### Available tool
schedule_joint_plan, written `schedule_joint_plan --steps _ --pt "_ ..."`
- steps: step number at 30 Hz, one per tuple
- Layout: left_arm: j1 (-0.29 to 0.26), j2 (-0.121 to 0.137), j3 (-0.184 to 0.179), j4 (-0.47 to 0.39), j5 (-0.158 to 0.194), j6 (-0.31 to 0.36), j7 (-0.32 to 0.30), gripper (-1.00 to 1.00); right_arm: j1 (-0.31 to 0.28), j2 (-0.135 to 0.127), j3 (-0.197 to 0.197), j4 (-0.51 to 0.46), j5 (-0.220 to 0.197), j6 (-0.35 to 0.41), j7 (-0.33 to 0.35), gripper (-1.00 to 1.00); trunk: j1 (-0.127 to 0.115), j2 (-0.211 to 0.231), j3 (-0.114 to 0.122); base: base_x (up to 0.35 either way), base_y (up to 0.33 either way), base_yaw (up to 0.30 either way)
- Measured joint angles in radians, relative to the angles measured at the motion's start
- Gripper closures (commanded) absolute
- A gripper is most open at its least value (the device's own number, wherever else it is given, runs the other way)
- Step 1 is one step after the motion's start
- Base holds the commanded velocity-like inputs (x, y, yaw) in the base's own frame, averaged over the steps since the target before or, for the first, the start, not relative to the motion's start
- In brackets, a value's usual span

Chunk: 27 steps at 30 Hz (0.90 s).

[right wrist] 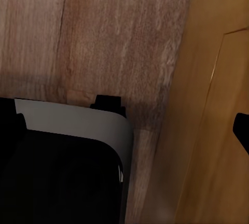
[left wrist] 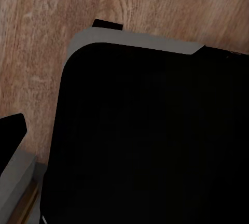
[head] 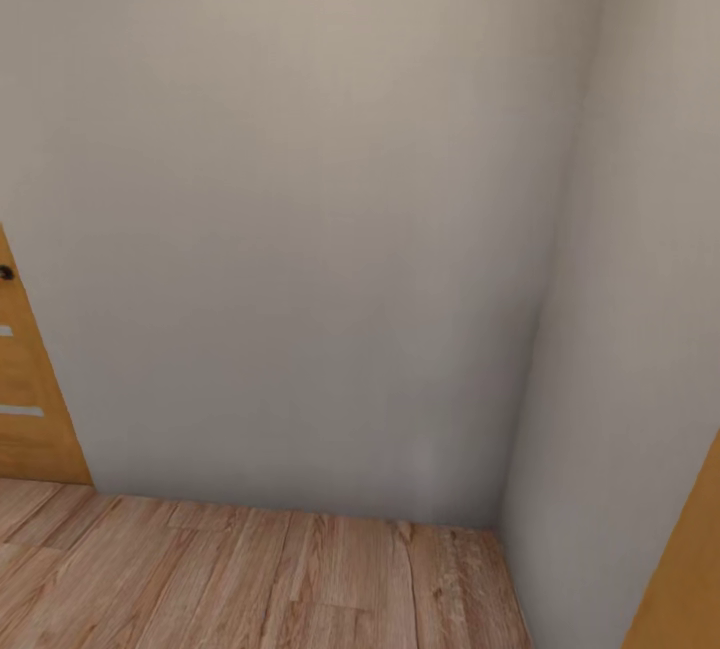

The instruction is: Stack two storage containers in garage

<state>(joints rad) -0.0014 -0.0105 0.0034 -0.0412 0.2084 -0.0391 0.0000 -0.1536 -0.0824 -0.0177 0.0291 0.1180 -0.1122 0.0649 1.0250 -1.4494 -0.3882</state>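
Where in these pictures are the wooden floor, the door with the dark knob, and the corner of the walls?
wooden floor point(head: 250, 579), head view, bare planks.
door point(head: 25, 399), head view, its orange-brown panel below the knob.
wall corner point(head: 525, 349), head view, the seam where both walls meet.

Wall corner point(head: 520, 329) blocks ahead; wood doors point(head: 25, 399) flank; floor point(head: 250, 579) open.

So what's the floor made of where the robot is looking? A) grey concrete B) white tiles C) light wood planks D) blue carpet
C: the floor below the wall shows light brown wood planks with grain, and a wooden door stands at the left.
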Motion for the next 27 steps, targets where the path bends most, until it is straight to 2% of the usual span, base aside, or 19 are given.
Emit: schedule_joint_plan --steps 12,27 --pt "0.0 0.0 0.0 0.0 0.0 0.0 0.0 -1.0 0.0 0.0 0.0 0.0 0.0 0.0 0.0 -1.0 0.0 0.0 0.0 0.001 0.063 0.016" --pt "0.0 0.0 0.001 0.0 0.0 0.0 0.0 -1.0 0.0 -0.001 -0.001 0.0 0.0 -0.002 0.0 -1.0 0.0 0.0 0.0 0.0 0.001 0.254"
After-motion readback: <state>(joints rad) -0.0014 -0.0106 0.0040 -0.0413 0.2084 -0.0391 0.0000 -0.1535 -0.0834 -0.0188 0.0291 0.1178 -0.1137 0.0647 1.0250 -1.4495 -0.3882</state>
